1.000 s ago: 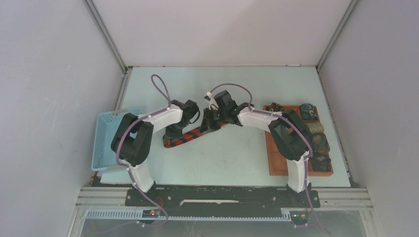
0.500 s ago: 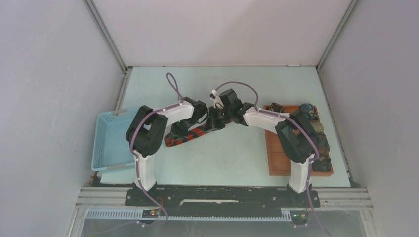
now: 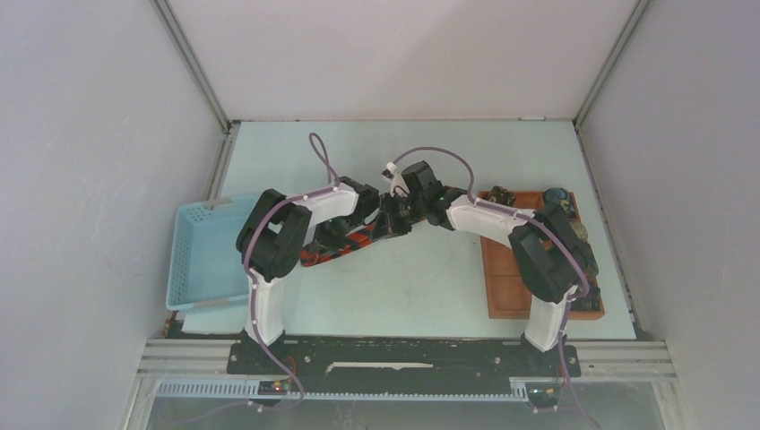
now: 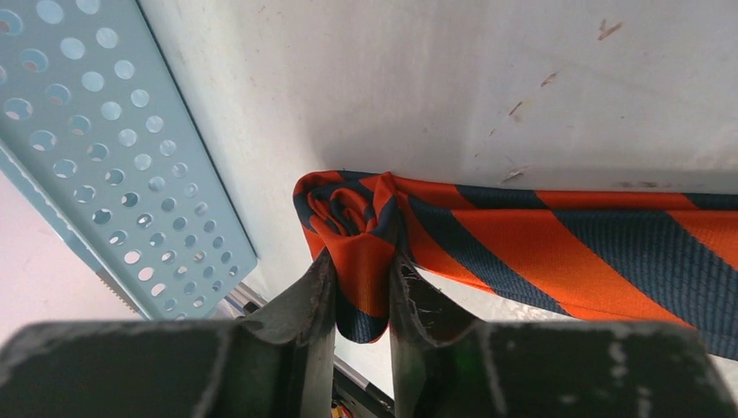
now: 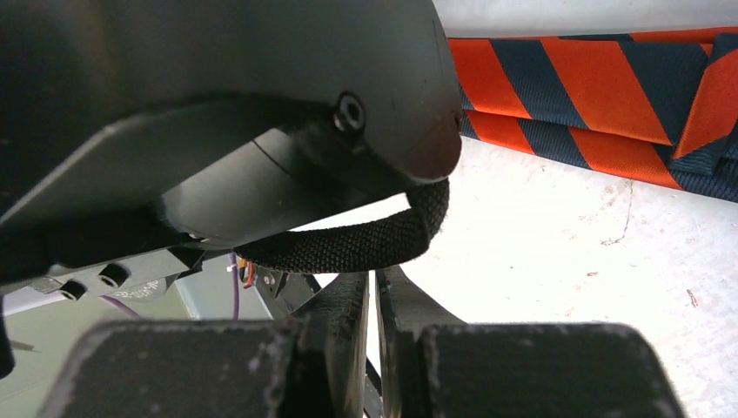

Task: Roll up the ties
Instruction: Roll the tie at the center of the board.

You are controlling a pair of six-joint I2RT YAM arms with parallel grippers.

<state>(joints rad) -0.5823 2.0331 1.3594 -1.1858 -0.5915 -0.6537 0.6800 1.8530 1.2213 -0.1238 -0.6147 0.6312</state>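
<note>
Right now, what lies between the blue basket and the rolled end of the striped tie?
Only bare table; the left wrist view shows it between the basket and the rolled end, which the left end effector pinches.

Tie (image 4: 557, 252): we read no label or brand on its striped cloth.
Basket (image 3: 202, 255): we read no lettering.
Tray (image 3: 506, 287): we read no numbers or signs.

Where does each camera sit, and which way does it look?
Top external: above, behind bases; looks down on table, left arm, right arm.
Left wrist: on left arm; looks past left tool, clamped on striped tie; basket alongside.
Right wrist: on right arm; looks past right tool at black casing, tie beyond.
Shared: all show the tie.
</note>
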